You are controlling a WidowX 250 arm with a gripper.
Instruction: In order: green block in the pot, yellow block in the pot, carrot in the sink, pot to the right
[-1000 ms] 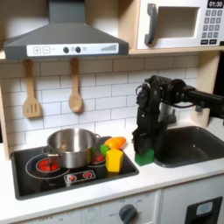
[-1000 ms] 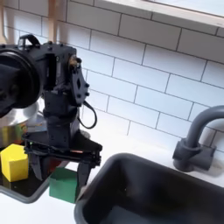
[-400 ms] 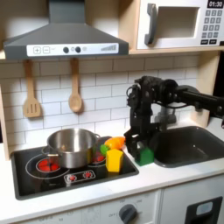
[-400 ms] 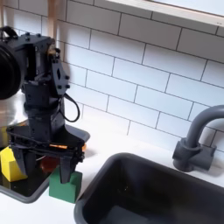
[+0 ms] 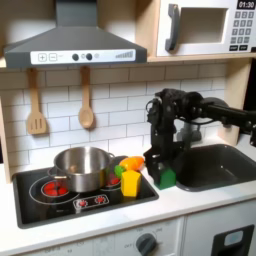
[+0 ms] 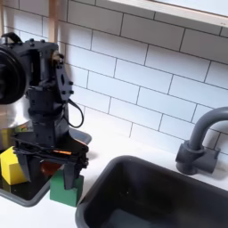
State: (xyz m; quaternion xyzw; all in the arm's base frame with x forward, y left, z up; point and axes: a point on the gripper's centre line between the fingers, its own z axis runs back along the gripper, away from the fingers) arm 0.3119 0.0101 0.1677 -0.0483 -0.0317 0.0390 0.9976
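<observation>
While green block unmoved, open claw shifted slightly sideways.

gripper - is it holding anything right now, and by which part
Nothing is held. The gripper is open, one finger at the green block, which sits on the counter.

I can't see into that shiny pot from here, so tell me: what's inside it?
In the first exterior view the pot shows only bare metal on its inner wall; its bottom is hidden by the rim. The green block and yellow block are outside it.
</observation>
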